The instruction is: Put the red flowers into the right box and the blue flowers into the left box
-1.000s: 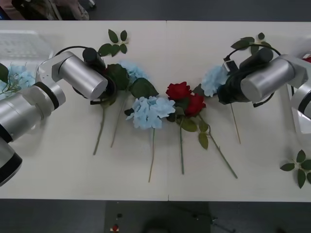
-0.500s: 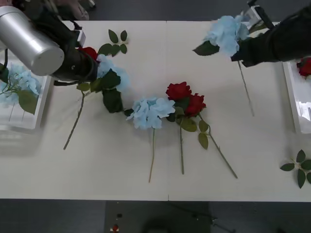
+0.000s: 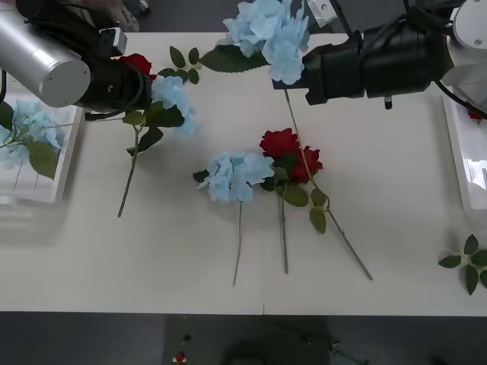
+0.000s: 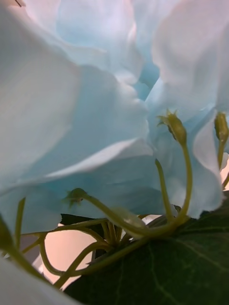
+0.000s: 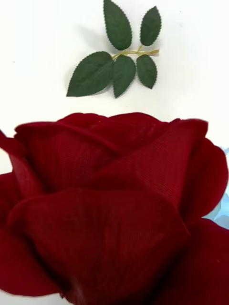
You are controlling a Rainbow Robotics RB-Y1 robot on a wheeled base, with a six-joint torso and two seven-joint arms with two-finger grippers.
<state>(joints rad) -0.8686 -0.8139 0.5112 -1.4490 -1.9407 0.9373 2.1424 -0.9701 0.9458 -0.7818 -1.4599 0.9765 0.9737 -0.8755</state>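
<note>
A: What's nearest the robot on the table (image 3: 114, 266)?

B: A loose leaf sprig (image 3: 468, 262) at the near right edge. Mid-table, a blue flower (image 3: 234, 175) lies flat, stem towards the robot. Just beside it, heads touching, two red roses (image 3: 289, 156), stems also running towards the near edge.

A: Left arm?

B: Left gripper (image 3: 125, 80) is at the far left, between the left box (image 3: 34, 190) and the table centre. A red rose (image 3: 137, 62) and a blue cluster (image 3: 171, 95) sit right at its tip, stem (image 3: 129, 179) hanging down over the table. The bloom fills the left wrist view (image 5: 114, 209), with a second leaf sprig (image 5: 117, 66) on the table beyond. Jaws nearly shut, but fingers hidden, so I can't tell which of the two it has hold of.

A: Right arm?

B: Right gripper (image 3: 308, 68) is at the far centre, reaching across from the right. A blue flower (image 3: 270, 30) sits at its tip, raised, with its stem (image 3: 300, 141) trailing down over the roses. Petals right up against the right wrist camera (image 4: 95, 105). Jaws shut on the stem.

A: Boxes?

B: Left box holds one blue flower (image 3: 23, 129). Right box (image 3: 468, 175) at the right edge; something red (image 3: 477, 114) at its far end, too little visible to say more.
</note>
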